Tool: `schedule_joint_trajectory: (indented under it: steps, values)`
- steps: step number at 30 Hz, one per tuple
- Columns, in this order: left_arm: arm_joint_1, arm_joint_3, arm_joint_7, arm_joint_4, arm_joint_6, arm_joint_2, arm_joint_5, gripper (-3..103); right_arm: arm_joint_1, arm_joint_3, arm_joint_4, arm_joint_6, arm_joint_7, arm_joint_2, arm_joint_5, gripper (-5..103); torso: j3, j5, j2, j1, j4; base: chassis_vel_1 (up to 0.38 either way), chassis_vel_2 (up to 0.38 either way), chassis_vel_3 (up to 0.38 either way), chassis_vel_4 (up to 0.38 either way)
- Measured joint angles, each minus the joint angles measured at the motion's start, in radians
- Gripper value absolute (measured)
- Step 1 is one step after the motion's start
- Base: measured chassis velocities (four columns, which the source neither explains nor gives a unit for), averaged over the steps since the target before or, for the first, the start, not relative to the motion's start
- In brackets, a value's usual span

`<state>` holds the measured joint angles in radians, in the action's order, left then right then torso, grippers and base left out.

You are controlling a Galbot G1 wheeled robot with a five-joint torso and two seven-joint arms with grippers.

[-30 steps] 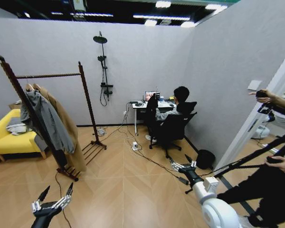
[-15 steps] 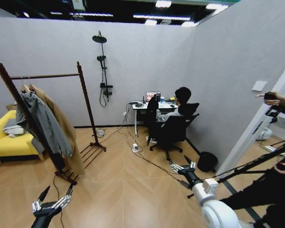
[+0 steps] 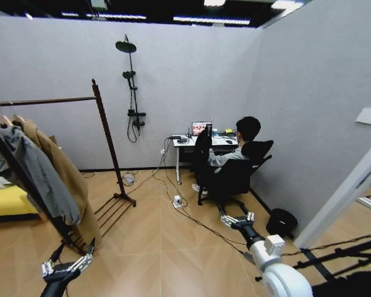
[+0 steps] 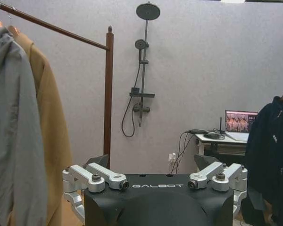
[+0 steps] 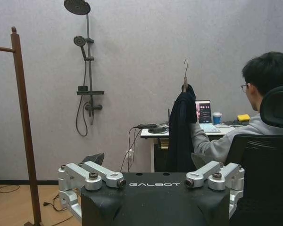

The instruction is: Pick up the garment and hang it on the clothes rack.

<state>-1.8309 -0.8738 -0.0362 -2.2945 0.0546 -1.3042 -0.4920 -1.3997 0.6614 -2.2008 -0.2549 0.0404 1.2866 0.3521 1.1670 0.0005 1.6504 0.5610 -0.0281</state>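
Observation:
The garment (image 3: pixel 201 148), a black jacket, hangs on a hanger beside the desk at the far wall; it also shows as the garment (image 5: pixel 180 132) and the garment (image 4: pixel 270 155). The clothes rack (image 3: pixel 107 142), dark reddish-brown wood with a horizontal bar, stands on my left; one post of the clothes rack (image 4: pixel 108 94) and the clothes rack (image 5: pixel 22 122) shows from each wrist. My left gripper (image 3: pixel 71 255) is held low at front left, open and empty. My right gripper (image 3: pixel 237 218) is held low at front right, open and empty, far from the garment.
A grey hooded jacket (image 3: pixel 34 176) and a tan coat (image 3: pixel 65 176) hang on the rack. A yellow sofa (image 3: pixel 6 201) lies behind it. A seated person's office chair (image 3: pixel 235 176) and the desk (image 3: pixel 217 141) flank the garment. Cables (image 3: pixel 185 210) cross the floor. A black bin (image 3: pixel 281 221) stands near the right wall.
The whole picture has spread outward and the desk looks nearer, so the camera has moved. The people at the right edge have left the view. Both arms keep their pose.

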Motion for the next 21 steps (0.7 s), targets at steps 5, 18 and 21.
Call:
schedule_joint_trajectory:
  steps: [5,18,21]
  values:
    - [0.000,0.000,0.000,0.000,0.000,0.000,0.000,100,-0.001,-0.002,-0.002,0.002,0.000,0.004,-0.005,100,0.000,0.0001,0.000,0.000,0.0001,-0.366,0.370,0.358,-0.360]
    - [0.000,0.000,0.000,0.000,0.000,0.000,0.000,100,-0.005,-0.005,0.000,0.008,0.000,0.009,-0.019,100,0.000,-0.0007,0.000,0.000,0.0000,-0.354,0.347,0.347,-0.344]
    - [0.000,0.000,0.000,0.000,0.000,0.000,0.000,100,-0.004,-0.005,0.003,0.013,0.000,0.008,-0.024,100,0.000,0.0000,0.000,-0.001,0.0001,-0.371,0.351,0.364,-0.346]
